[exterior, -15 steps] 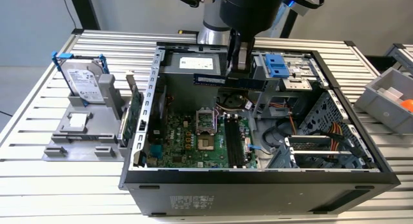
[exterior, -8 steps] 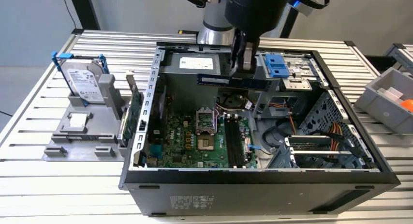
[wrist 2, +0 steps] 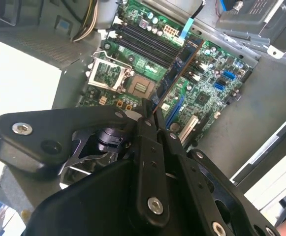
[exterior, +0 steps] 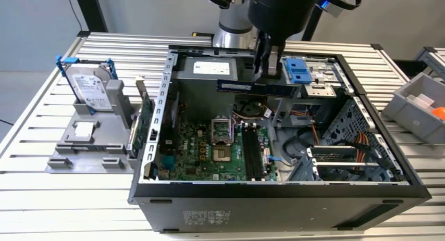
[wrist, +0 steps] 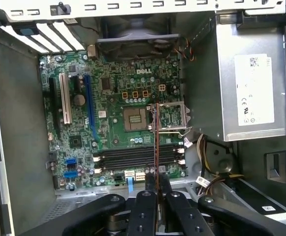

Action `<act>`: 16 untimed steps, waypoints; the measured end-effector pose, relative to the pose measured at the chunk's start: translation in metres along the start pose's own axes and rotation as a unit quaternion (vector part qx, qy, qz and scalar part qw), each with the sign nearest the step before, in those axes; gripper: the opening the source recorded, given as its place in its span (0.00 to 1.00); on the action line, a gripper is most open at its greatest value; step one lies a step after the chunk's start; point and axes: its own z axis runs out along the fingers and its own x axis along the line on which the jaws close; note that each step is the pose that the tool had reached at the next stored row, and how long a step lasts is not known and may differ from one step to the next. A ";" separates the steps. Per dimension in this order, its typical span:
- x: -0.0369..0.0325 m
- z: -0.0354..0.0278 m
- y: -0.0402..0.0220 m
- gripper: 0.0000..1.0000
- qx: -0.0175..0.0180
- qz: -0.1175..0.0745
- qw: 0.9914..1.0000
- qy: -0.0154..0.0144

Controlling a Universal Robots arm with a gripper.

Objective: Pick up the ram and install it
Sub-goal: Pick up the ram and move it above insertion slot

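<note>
Gripper clamps the ram upper-centre in the exterior view; in the first wrist view we see it edge-on.

I see the open computer case in the middle of the counter, with the motherboard inside it. The ram hangs over its far part, between the jaws of the gripper. On the exterior view's left of the case stands the hard drive, and on its right a bin.

You're working at a robotics lab bench: a slotted aluminium table carries an opened computer case, a grey parts fixture and a storage bin.
</note>
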 end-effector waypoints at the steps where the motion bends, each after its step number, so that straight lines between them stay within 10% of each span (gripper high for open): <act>1: 0.0000 0.0000 -0.0003 0.00 0.000 0.000 1.000 0.000; 16: 0.0001 0.0000 -0.0005 0.00 0.000 0.000 1.000 0.000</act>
